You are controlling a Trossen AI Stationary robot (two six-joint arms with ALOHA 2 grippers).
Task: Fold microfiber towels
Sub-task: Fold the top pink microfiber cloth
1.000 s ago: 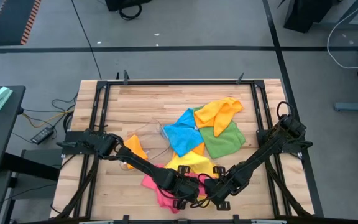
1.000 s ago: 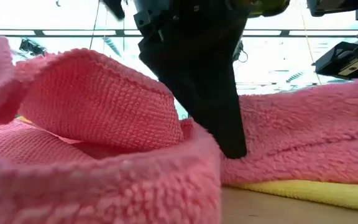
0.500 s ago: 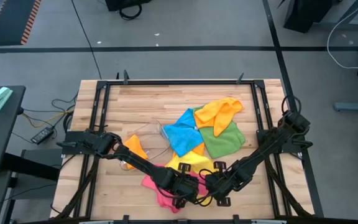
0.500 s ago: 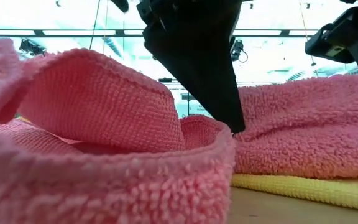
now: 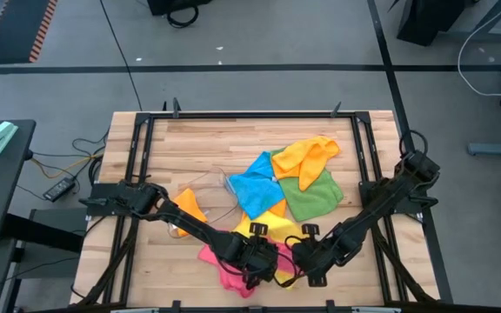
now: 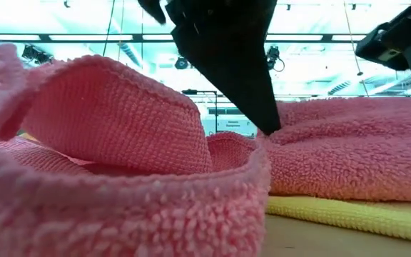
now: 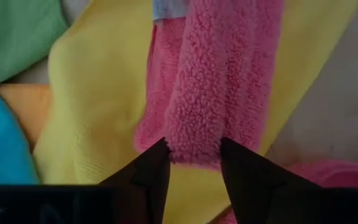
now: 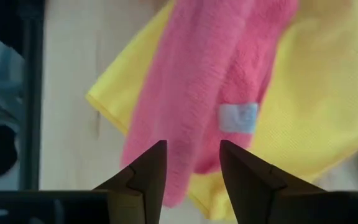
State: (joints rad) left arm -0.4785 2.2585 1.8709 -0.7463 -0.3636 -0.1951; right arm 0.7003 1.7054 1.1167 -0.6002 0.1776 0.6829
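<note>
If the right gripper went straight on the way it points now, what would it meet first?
Most likely the pink towel, lying straight ahead of the open right gripper over the yellow towel; how far off is unclear.

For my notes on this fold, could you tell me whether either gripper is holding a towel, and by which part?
The left gripper pinches a bunched fold of the pink towel between its fingers. The right gripper is open above the same towel, holding nothing.
</note>
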